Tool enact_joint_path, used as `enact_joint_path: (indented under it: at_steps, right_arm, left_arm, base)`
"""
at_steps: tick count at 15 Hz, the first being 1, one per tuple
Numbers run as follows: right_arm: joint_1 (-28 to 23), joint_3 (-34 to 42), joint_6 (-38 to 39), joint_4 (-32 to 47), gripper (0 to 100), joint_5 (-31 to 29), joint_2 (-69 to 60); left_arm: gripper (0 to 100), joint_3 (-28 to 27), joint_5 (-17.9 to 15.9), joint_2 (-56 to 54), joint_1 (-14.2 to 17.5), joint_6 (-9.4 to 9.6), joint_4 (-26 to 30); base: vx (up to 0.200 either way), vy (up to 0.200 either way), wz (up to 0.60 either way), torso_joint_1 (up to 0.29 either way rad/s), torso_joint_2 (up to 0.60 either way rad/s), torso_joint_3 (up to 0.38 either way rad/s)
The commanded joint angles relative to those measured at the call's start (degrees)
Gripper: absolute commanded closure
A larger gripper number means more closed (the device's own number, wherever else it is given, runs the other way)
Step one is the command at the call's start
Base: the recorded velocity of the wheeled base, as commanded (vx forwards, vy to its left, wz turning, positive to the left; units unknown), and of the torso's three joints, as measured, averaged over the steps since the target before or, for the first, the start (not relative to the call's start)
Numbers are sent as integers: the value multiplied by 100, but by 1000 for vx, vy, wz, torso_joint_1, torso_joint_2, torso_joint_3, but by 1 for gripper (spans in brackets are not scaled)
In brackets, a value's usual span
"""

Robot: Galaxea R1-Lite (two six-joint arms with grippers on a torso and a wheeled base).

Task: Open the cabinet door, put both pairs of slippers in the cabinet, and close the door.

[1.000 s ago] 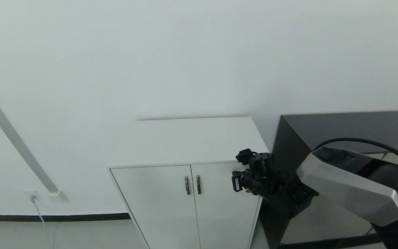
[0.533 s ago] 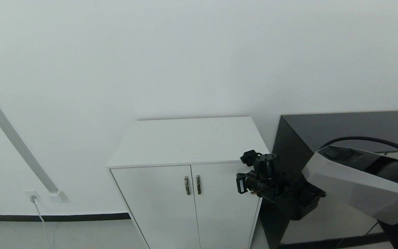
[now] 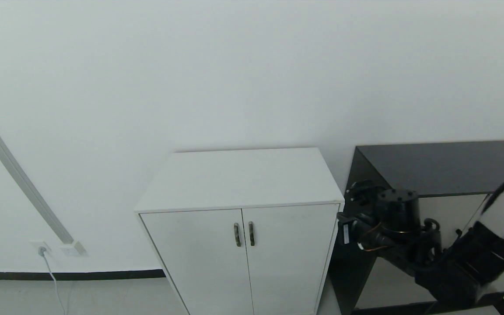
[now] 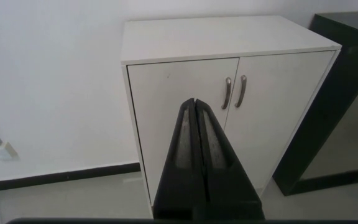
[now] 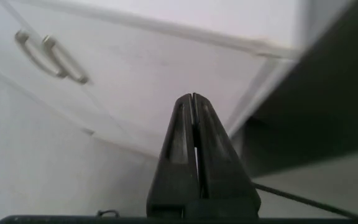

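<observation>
Head view: white two-door cabinet [image 3: 239, 179] at 6 o'clock, backed against the pale wall [image 3: 234, 65], both doors shut and flush. Left door [image 3: 199, 262] and right door [image 3: 287, 253] meeting at the middle, with a pair of upright metal handles [image 3: 236, 234] side by side on either side of the seam. Black-framed cabinet [image 3: 444, 162] at 4 o'clock, just beside the white cabinet's right flank. Right gripper [image 3: 345, 232] hanging at 3 o'clock from the handles, just beside the cabinet's right front edge and in front of the black-framed cabinet's dark side panel, well apart from the handles. Seen from the right wrist: fingers [image 5: 182, 124] closed on each other at the tips, gripping nothing, pointed toward the lower front of the cabinet near its corner with the black-framed one. Seen from the left wrist: left gripper [image 4: 195, 101] facing the cabinet front from some way back, fingers [image 4: 185, 137] pressed flat together and holding nothing, aimed at the left door close to the handles. At 8 o'clock in the head view, a wall socket [image 3: 40, 249] with a pale cable [image 3: 53, 280] dropping toward the floor [image 3: 81, 297], a slanted cable duct [image 3: 15, 175] ending beside it, and a black skirting strip [image 3: 68, 274] running along the foot of the wall.
</observation>
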Motion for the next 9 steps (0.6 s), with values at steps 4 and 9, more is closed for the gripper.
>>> enact_joint_path:
  at_steps: [4,9]
  right_arm:
    - [-833,2167,-75,145,100,-632,-3036]
    - [-1088,3099,-93,2465,100,-246,-5919]
  left_arm:
    - [100,0,1,7,0,0,-2]
    - [100,0,1,7,0,-9,7]
  base:
    - [0,0,0,0,0,0]
    - [0,0,0,0,0,0]
